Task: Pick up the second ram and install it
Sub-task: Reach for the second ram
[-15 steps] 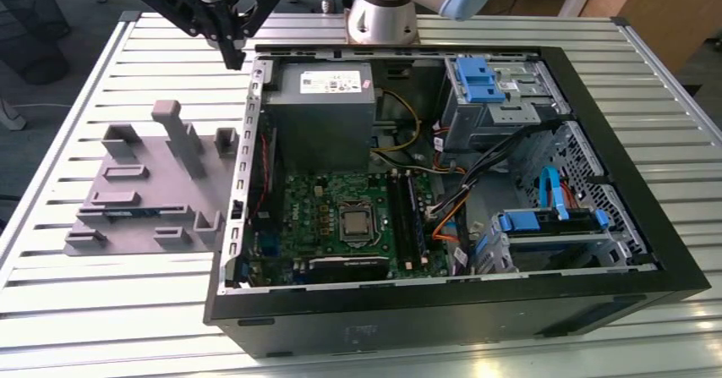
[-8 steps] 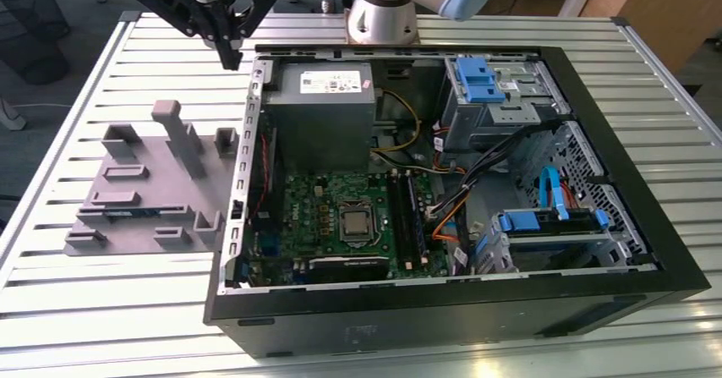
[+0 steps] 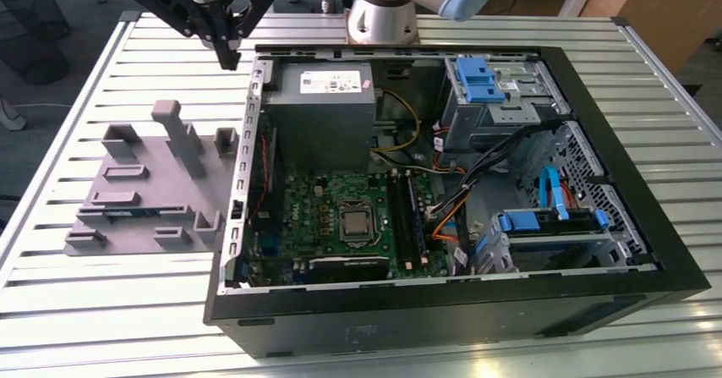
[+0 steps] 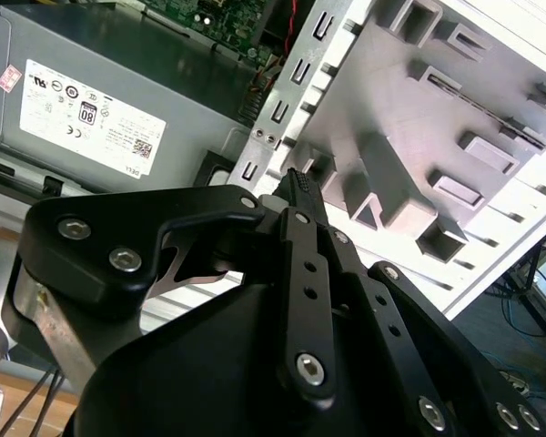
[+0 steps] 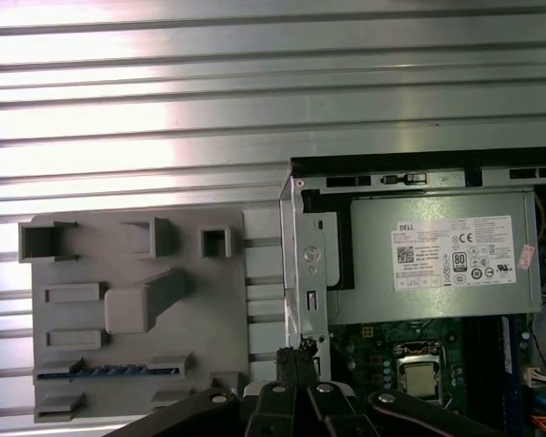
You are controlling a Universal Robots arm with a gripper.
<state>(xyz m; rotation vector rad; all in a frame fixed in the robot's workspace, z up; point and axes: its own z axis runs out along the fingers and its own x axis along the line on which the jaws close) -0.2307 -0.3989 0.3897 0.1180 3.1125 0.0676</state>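
Note:
The second ram lies flat in a low slot of the grey tray, its blue-green edge showing. In the first wrist view the ram is a thin blue strip near the tray's edge. My gripper hangs high over the table at the exterior view's upper left. It sits beyond the tray and beside the case's corner, well apart from the ram. Its fingers are shut together with nothing between them, as both wrist views show. The black memory slots lie on the motherboard.
The open computer case takes up the middle and the exterior view's right of the slatted table. The power supply sits just past the gripper, with drive cages and cables further right. Upright blocks rise from the tray.

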